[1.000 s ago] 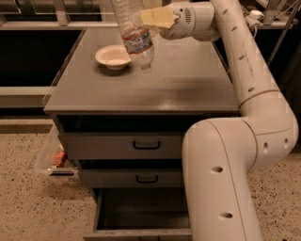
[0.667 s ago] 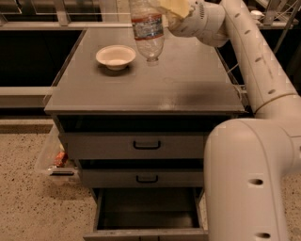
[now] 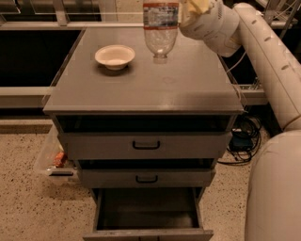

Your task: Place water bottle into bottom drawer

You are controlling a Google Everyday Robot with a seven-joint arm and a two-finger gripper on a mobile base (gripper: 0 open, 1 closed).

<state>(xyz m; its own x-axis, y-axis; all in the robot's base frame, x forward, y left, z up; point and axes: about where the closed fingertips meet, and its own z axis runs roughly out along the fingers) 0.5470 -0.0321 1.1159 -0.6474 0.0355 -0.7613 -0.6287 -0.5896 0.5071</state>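
The water bottle (image 3: 161,26) is clear plastic with a white-and-red label band. It hangs upside down, cap pointing down, just above the back of the grey cabinet top (image 3: 155,87). My gripper (image 3: 187,8) is at the top edge of the view, to the right of the bottle, and is shut on the bottle's upper part. The bottom drawer (image 3: 146,211) is pulled open at the foot of the cabinet, and its dark interior shows nothing inside.
A white bowl (image 3: 114,56) sits on the cabinet top left of the bottle. Two shallower drawers with black handles (image 3: 146,145) are slightly open. My white arm (image 3: 275,99) fills the right side. A clear bin (image 3: 52,157) and cables (image 3: 242,139) lie on the floor.
The bottle has risen higher above the cabinet top with the gripper. It now sits further right of the bowl. The view has stayed fixed on the cabinet.
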